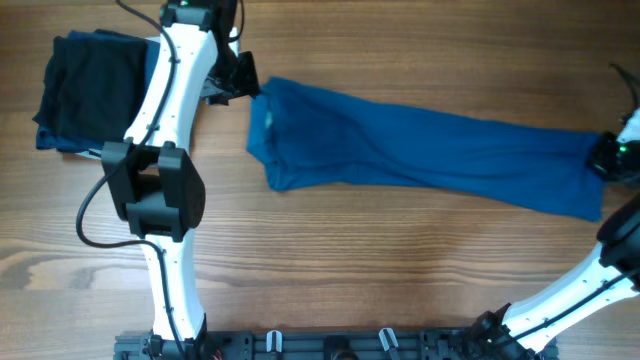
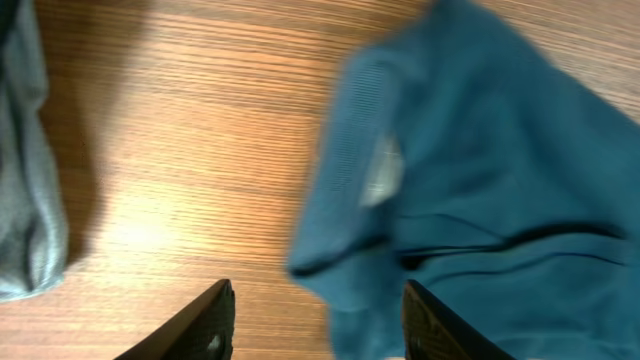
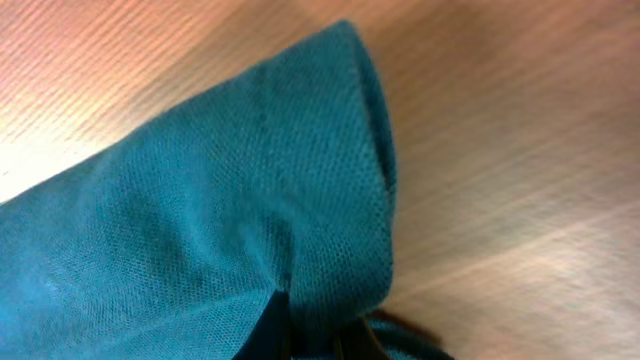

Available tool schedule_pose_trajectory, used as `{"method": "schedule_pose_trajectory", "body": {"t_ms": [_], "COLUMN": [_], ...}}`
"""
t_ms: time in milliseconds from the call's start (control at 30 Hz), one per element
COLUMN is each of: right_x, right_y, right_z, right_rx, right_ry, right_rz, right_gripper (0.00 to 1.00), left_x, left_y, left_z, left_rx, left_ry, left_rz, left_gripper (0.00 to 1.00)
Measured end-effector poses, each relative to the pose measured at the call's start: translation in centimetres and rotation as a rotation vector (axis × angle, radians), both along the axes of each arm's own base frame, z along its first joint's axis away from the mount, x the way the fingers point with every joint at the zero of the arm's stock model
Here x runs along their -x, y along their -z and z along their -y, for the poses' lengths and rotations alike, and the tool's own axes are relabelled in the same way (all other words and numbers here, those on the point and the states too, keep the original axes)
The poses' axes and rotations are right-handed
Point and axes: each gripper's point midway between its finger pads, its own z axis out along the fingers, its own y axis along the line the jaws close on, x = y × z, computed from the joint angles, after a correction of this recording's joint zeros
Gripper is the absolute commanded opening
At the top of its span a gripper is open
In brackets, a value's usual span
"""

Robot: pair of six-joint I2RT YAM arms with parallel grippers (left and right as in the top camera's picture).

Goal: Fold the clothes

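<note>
Blue soft fabric runs across the middle of the wooden table (image 1: pixel 350 260): the polo shirt (image 1: pixel 420 150) lies flat as one long, narrow band, its broader end near the table's centre-left and its other end reaching the right edge, slanting slightly toward the near side as it goes right. At that right end we see the right pincer (image 1: pixel 608 158) clenched on the shirt, and the wrist view shows a fold of the knit cloth pinched between its dark fingertips just above the wood. The left pincer (image 1: pixel 247 85) hovers at the far corner of the shirt's left end; from its wrist camera we see its two fingers standing apart, with the shirt's hem lying beneath and between them, nothing clamped. A pale patch (image 2: pixel 380 175) shows on the cloth there. Toward the far left corner of the table a black folded garment (image 1: pixel 95 85) rests on a darker blue one (image 1: pixel 45 140), well apart from the shirt.
</note>
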Motion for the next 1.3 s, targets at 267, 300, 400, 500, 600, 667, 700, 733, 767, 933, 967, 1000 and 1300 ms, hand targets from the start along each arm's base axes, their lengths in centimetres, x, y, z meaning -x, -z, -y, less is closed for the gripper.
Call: {"method": "schedule_pose_trajectory", "body": {"t_ms": [267, 300, 400, 500, 600, 667, 700, 733, 767, 933, 967, 1000, 1300], "right_x": [-1.9, -2.7, -4.4, -5.6, -7.7, -8.3, -8.6, -8.9, -8.8, -9.1, -9.8, -10.4, -5.8], "right_y": [-9.0, -10.3, -11.4, -12.1, -11.8, -11.2, -10.9, -10.3, -9.6, -5.2, -5.2, -5.4, -14.5], "right_z": [-0.3, -1.8, -7.9, -16.6, -25.0, -28.4, -29.7, -31.5, -33.4, -38.6, -39.1, -39.2, -22.4], "right_rx": [-0.067, -0.083, -0.147, -0.213, -0.218, -0.214, -0.209, -0.207, -0.210, -0.193, -0.187, -0.184, -0.124], "right_ry": [-0.029, -0.061, -0.174, -0.323, -0.456, -0.505, -0.517, -0.539, -0.561, -0.608, -0.618, -0.629, -0.353], "right_rz": [0.029, 0.035, 0.008, -0.060, -0.069, -0.068, -0.063, -0.057, -0.062, -0.018, 0.017, 0.046, 0.052], "right_gripper": [0.05, 0.05, 0.05, 0.05, 0.05, 0.05, 0.05, 0.07, 0.09, 0.61, 0.66, 0.69, 0.54], "left_x": [0.3, 0.3, 0.0, -0.1, -0.1, -0.1, 0.0, 0.0, 0.0, 0.1, 0.1, 0.1, 0.0], "left_y": [0.0, 0.1, 0.1, 0.1, 0.1, 0.1, 0.1, 0.1, 0.1, 0.1, 0.1, 0.1, 0.1], "left_z": [-1.7, -2.2, -4.2, -5.3, -5.4, -5.4, -5.4, -5.4, -5.4, -5.4, -5.4, -5.4, -5.4], "left_rx": [-0.003, -0.003, -0.003, -0.003, -0.002, -0.002, -0.002, -0.003, -0.003, -0.003, -0.003, -0.003, -0.003], "left_ry": [-0.037, -0.048, -0.091, -0.115, -0.116, -0.116, -0.116, -0.116, -0.116, -0.116, -0.116, -0.116, -0.116], "left_rz": [-0.022, -0.025, -0.025, -0.024, -0.024, -0.024, -0.025, -0.028, -0.028, -0.031, -0.031, -0.031, -0.029], "left_gripper": [0.58, 0.58, 0.59, 0.60, 0.61, 0.61, 0.62, 0.62, 0.62, 0.62, 0.62, 0.63, 0.64]}}
